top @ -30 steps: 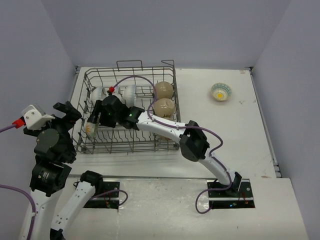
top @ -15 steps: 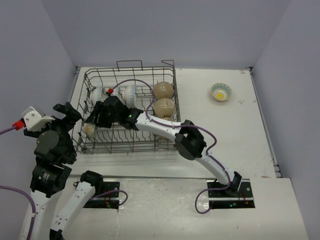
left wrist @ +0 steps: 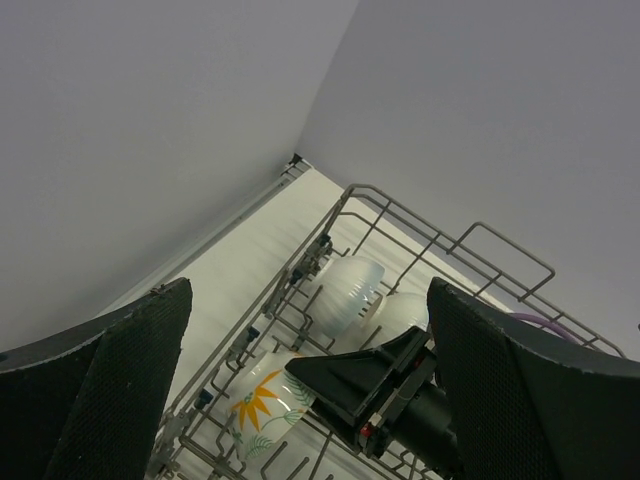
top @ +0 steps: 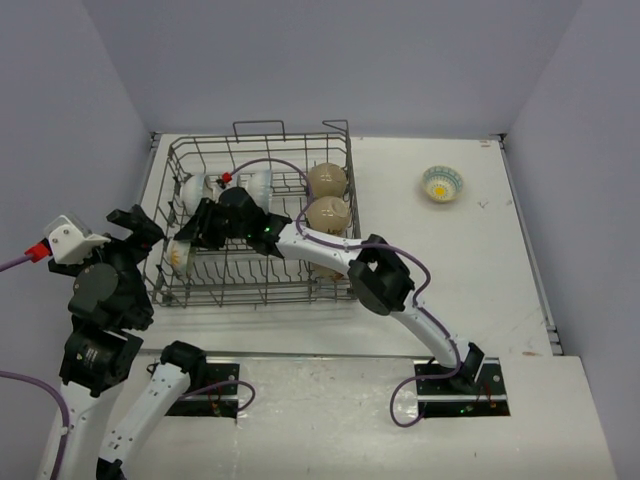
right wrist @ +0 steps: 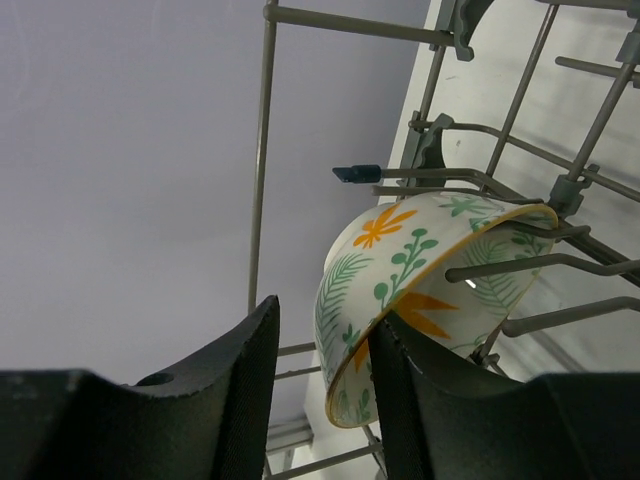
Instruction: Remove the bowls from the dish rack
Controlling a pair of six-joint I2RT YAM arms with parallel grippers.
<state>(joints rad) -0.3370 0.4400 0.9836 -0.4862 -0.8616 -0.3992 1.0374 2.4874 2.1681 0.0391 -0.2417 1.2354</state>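
Occlusion: from above, the right arm's wrist hides the right gripper and part of a white bowl in the dish rack. In the right wrist view the jaws are narrow and straddle the rim of the floral bowl, which leans on tines at the rack's left end; a gap shows outside the bowl wall. The left gripper has its jaws wide and empty, beside the rack's left edge. A yellow bowl sits on the surface, well right of the rack.

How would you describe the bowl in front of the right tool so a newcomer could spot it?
Find the dish rack, the big grey wire basket, and go to its near-left corner, where the right tool reaches. The bowl stands on edge among the tines; unlike the plain white bowls and beige bowls nearby, it bears green leaves and orange flowers.
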